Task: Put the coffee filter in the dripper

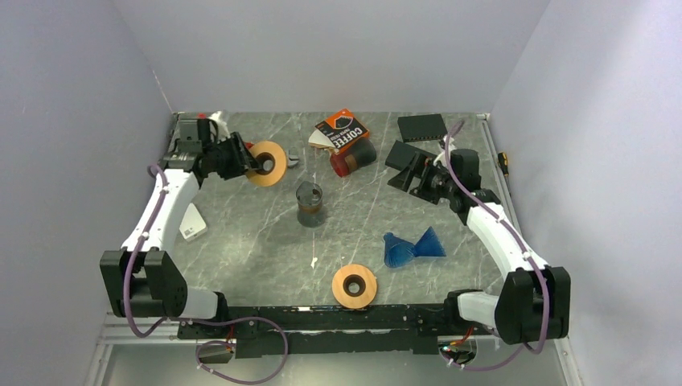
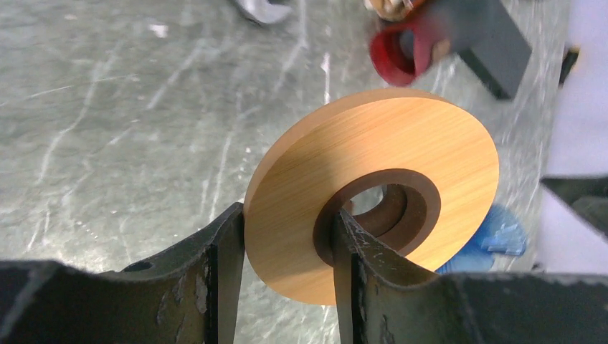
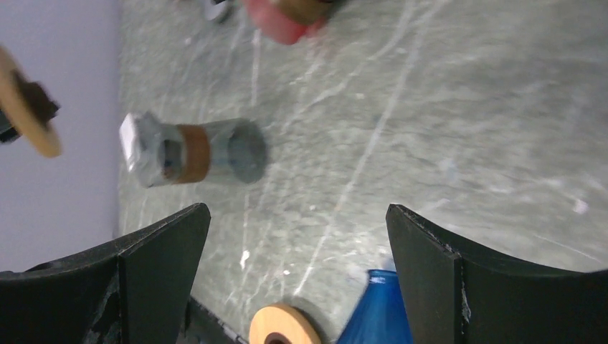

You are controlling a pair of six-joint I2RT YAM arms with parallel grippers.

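Grey marble table. My left gripper is clamped on a wooden ring at the back left: one finger on the outer edge, the other through the centre hole, ring tilted. My right gripper is spread wide and holds nothing, back right. The filter pack lies back centre, touching a red cup on its side. Two blue cones lie front right, well apart from the pack. A glass jug stands mid-table. A second wooden ring lies flat near my bases.

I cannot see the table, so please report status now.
Left jaws shut on wooden ring, lifted. Right jaws open, empty. Filter pack untouched, far side; blue drippers lying on their sides. Glass carafe stands mid-table.
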